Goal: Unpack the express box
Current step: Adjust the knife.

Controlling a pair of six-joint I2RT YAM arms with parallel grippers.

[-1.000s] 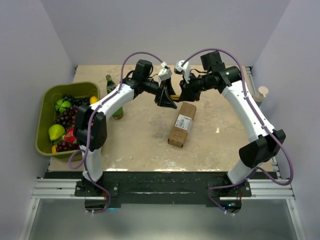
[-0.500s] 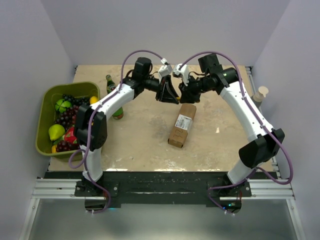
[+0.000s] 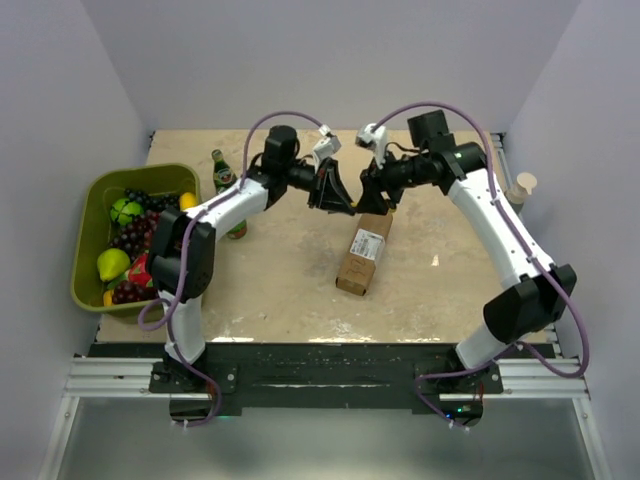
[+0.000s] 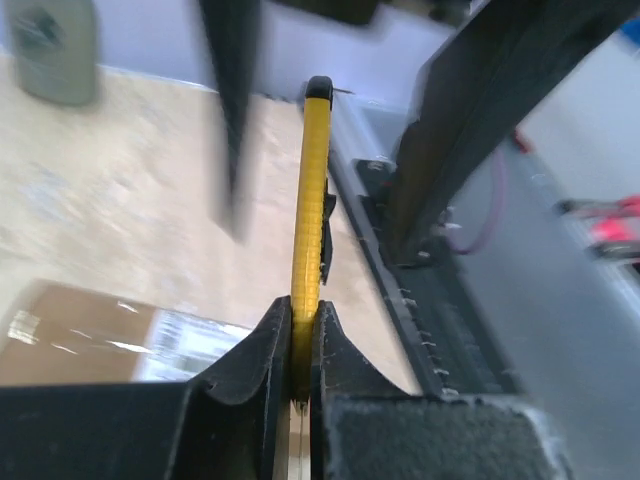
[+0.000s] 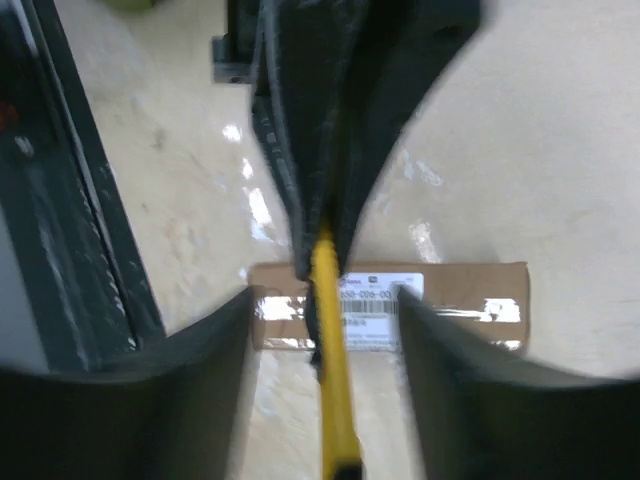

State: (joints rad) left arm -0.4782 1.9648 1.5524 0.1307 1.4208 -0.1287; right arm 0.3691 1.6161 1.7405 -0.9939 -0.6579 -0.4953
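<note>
Lying flat on the table near its middle, label face up, the express box sits just below the two grippers, its far end under them and its length running back toward the arm bases at a slight slant. The left gripper has its fingers pinched tight on a slim yellow utility knife, which stands out straight from between them. The right gripper has its fingers spread to either side of the knife, and no contact with it shows. The box looks like a light carton: stiff along its edges and corners, but likely to dent on the broad faces if squeezed hard. Glare on its top suggests smooth tape or a glossy label, so pads may slip there. Being light, it would probably skid or turn on the table under a blade's push unless pinned. The best hold seems to be across its narrow width on the two long side walls, near one end, clear of the top seam.
</note>
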